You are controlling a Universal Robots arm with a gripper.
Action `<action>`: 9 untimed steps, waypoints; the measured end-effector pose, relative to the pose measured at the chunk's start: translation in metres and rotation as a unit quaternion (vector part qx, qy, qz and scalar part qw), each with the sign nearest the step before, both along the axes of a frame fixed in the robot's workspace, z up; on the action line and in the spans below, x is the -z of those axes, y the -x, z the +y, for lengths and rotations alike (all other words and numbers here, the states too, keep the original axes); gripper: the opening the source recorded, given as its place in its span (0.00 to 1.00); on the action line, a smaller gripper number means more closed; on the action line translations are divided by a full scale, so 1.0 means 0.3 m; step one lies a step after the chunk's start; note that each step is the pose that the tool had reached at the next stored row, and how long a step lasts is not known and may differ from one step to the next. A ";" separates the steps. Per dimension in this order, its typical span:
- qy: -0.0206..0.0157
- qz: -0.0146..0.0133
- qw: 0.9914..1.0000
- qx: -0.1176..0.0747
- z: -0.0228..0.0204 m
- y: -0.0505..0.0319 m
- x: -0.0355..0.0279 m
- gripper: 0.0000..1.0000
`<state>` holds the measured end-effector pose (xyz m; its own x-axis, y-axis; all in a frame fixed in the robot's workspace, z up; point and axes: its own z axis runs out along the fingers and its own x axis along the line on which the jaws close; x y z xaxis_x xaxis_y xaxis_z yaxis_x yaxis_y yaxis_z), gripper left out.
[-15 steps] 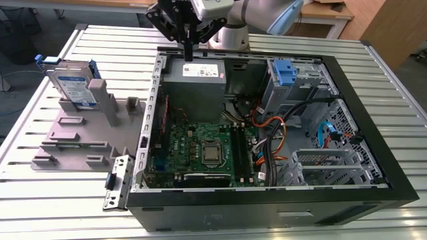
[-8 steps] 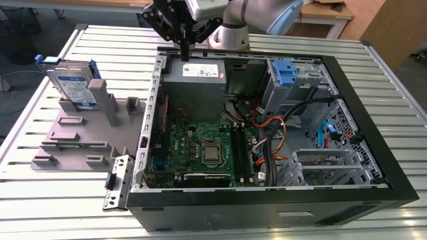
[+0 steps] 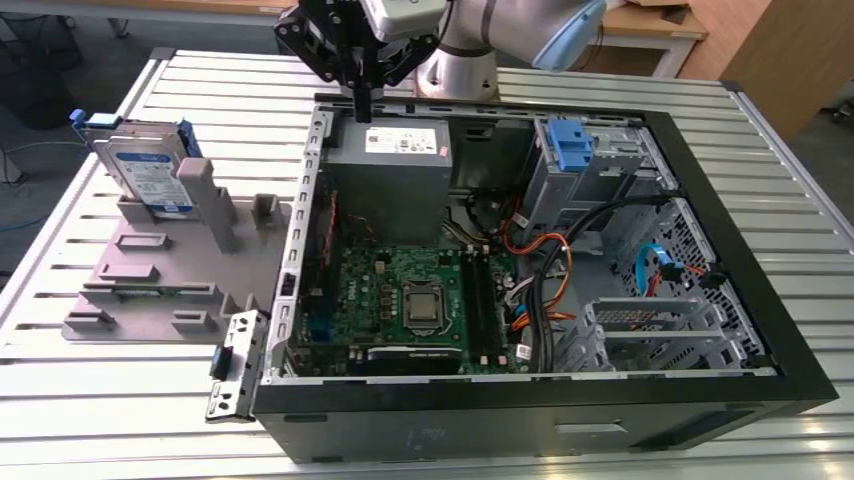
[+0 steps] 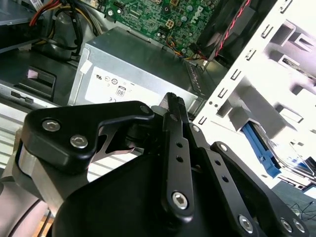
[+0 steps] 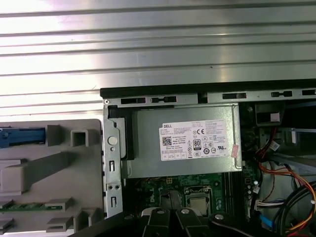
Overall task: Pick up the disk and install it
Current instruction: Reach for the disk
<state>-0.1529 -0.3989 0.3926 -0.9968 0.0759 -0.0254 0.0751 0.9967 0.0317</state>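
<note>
Silver disk (image 3: 144, 175) upright on edge in grey holder (image 3: 134, 290), long axis vertical; pincer (image 3: 362, 110) closed, empty

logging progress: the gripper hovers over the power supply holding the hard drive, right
No. The gripper hovers over the power supply but holds nothing; the hard drive stands upright in the grey fixture outside the computer case, as the exterior view shows.

A robotics workshop: a slatted aluminium tabletop (image 3: 94, 400) carries an opened computer tower (image 3: 441, 430) and a grey parts jig (image 3: 147, 262) beside a robot arm (image 3: 527, 30).
</note>
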 end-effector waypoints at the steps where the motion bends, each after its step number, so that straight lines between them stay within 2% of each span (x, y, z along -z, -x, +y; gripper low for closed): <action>1: 0.000 0.000 1.000 0.000 0.000 0.000 0.000 0.11; 9: 0.000 0.000 1.000 0.000 0.000 0.002 0.000 0.11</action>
<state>-0.1536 -0.3989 0.3926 -0.9968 0.0761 -0.0255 0.0753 0.9967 0.0317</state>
